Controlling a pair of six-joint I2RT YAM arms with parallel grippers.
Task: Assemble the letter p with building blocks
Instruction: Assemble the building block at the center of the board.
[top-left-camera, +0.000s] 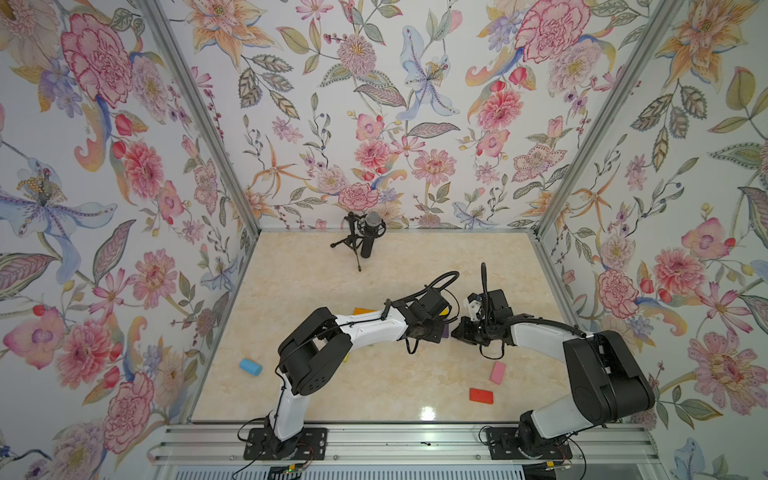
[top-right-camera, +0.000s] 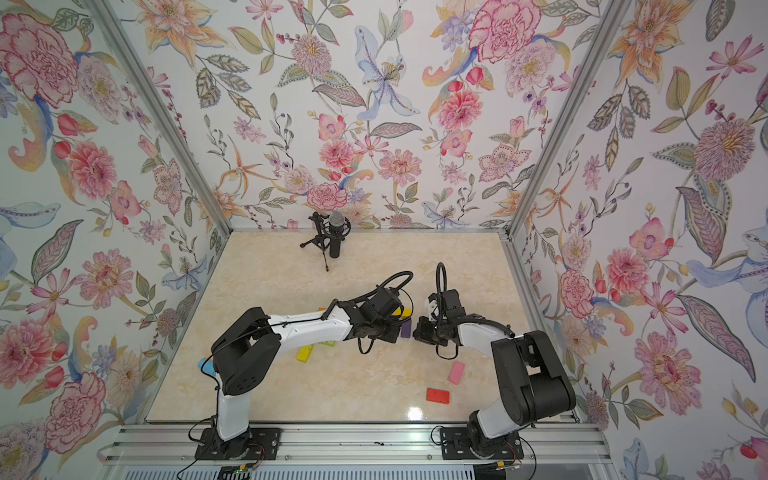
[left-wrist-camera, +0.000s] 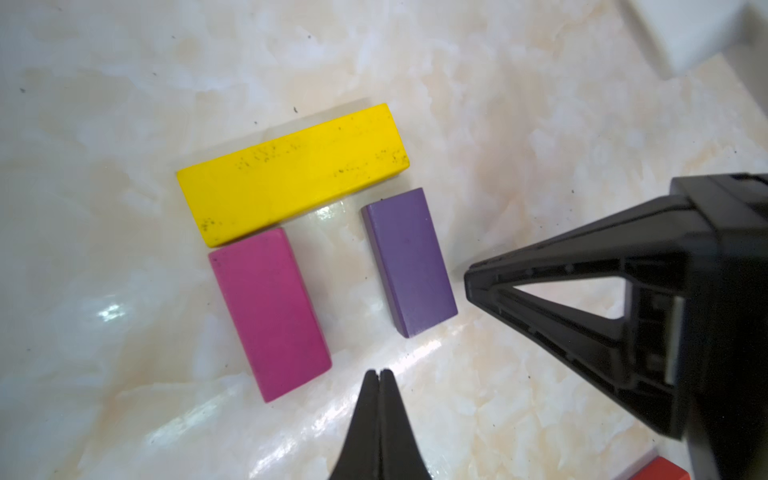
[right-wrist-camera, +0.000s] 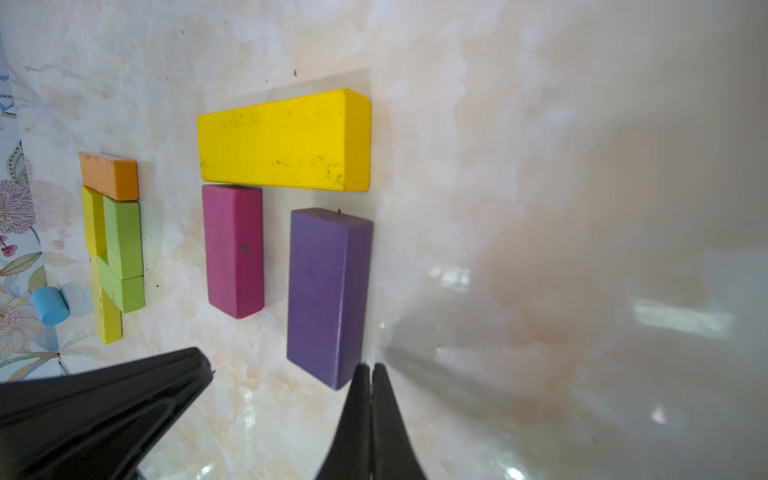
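Looks like a robot lab recording booth. Walled on three sides by flowered wallpaper panels (top-left-camera: 374, 104) set in bare aluminium posts (top-left-camera: 202, 116). Marble-look tabletop (top-left-camera: 374, 386) underneath. Left arm (top-left-camera: 370, 326) and right arm (top-left-camera: 536, 336) bolted to a metal rail (top-left-camera: 395, 441) at the front edge, wires loose at the bases. Microphone (top-left-camera: 370, 237) on a small tripod at the back. Building blocks (top-left-camera: 481, 395) scattered on the tabletop.
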